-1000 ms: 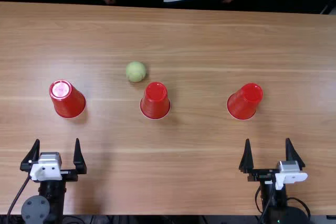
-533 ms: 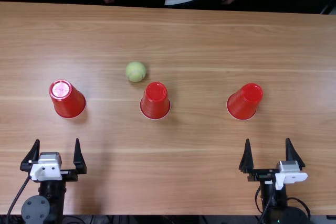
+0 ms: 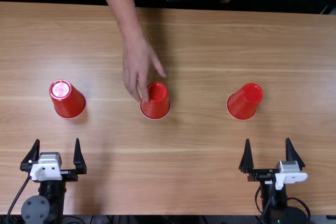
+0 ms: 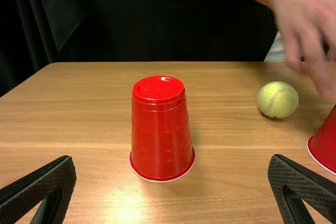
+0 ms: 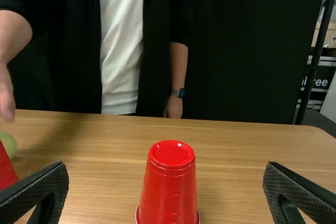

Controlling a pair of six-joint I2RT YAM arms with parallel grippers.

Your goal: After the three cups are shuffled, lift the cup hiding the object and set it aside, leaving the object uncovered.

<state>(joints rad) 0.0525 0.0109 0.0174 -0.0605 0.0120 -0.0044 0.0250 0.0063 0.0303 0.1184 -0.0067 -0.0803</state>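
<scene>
- Jaws spread wide and holding nothing: left gripper point(image 3: 56, 141) and right gripper point(image 3: 267, 141), both at the near edge.
- The tennis ball point(image 4: 277, 99) lies uncovered just beyond the middle red cup point(image 3: 155, 100), below a person's hand point(image 3: 139, 69), well apart from both grippers.

Light brown wooden surface point(image 3: 210, 35). Standing rim-down in a row: left cup point(image 3: 66, 99), middle cup point(image 3: 155, 101), right cup point(image 3: 244, 101). Yellow-green ball point(image 4: 277, 99) near the middle cup.

Three red cups are counted: left cup point(image 3: 66, 99), middle cup point(image 3: 155, 100), right cup point(image 3: 244, 101). One ball point(image 4: 277, 99) and one person's two hands are seen.
</scene>
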